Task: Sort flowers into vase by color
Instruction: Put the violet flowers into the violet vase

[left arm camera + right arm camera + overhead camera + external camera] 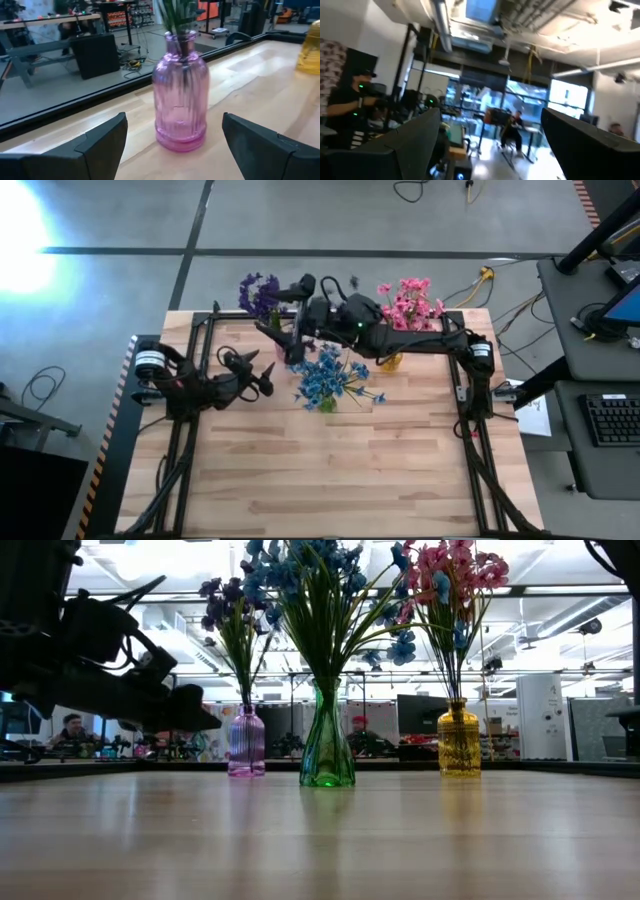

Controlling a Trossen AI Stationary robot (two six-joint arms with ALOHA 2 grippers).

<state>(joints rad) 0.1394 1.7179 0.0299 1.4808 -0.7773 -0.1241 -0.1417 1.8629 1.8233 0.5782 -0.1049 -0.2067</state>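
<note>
**Purple, blue and pink each stand in a vase of their own**

Black fingers of the left pincer [172, 150] stand wide apart with nothing between them, held low over the wooden worktop [340, 470]. Straight ahead of them, a short way off and apart from both fingers, stands the pink-violet ribbed glass vase [180, 102], upright, with green stems rising out of its neck. Those stems carry the purple flowers [259, 292]; their long axis runs vertically, so any grip from this arm would come in level, across the stems or the vase body.

Over the far edge of the worktop, the right pincer [291, 290] hangs high beside the purple blossoms, its fingers also spread and empty, pointing out into the room, where people show.

Farther along the row, the blue flowers [320, 580] fill the green vase [327, 740] in the middle, and the pink flowers [455, 570] fill the amber vase [459, 740] at the other end. No loose sprig shows on the worktop, so the sorting looks finished, or nearly so. Of the two arms, the left is nearer the purple vase's body.
</note>
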